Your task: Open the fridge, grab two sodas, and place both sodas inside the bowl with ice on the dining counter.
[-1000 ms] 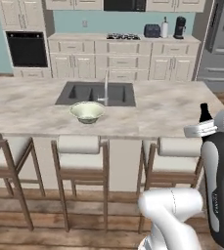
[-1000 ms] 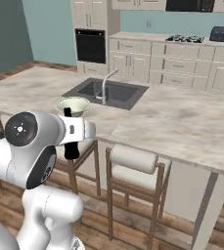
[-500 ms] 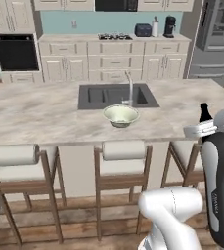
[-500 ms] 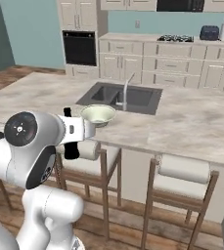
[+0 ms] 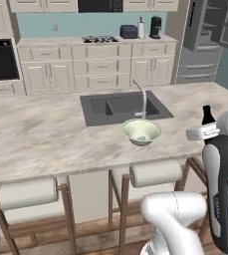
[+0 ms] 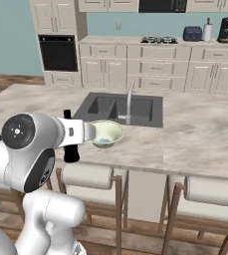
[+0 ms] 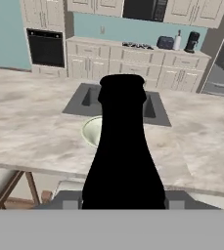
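- Dark-brown soda bottle [image 7: 123,151] upright in the gripper [image 7: 123,197] — fingers pinch its body, neck up, held over the stool side of the dining counter [image 5: 46,134].
- Pale cream-green bowl [image 5: 142,131] w/ ice sits just beyond, on the counter's near part, in front of the grey sink [image 5: 120,106].
- Fridge [image 5: 210,40] at far right — door open.

Even, flat rendered light; soft shadows, slightly blurry pictures.

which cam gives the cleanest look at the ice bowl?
Left base view: the bowl sits unobstructed on the island, in front of the sink. In the right base view the arm covers its left edge; in the hand view the held soda bottle hides most of it.
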